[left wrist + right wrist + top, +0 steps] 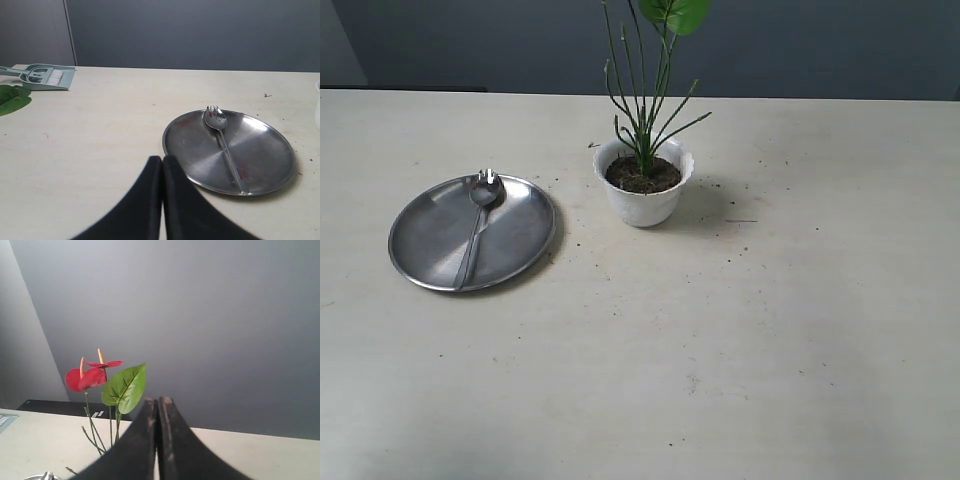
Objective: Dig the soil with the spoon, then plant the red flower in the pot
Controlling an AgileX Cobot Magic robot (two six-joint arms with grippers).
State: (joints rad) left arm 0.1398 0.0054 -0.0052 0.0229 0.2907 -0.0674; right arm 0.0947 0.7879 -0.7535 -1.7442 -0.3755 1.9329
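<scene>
The white scalloped pot (642,190) stands mid-table, filled with dark soil (642,176). The red flower's green stems (645,100) rise upright out of that soil; its red petals (89,376) and broad leaf (125,387) show in the right wrist view. The silver spoon (478,225) lies on the round steel plate (525,235), left of the pot; the same spoon (222,140) shows in the left wrist view. My left gripper (162,159) is shut and empty, just short of the plate. My right gripper (158,401) is shut and empty, raised, apart from the flower.
A pale green dustpan with a brush (46,76) and a loose green leaf (12,98) lie on the table in the left wrist view. Soil crumbs (745,215) are scattered around the pot. Neither arm shows in the exterior view.
</scene>
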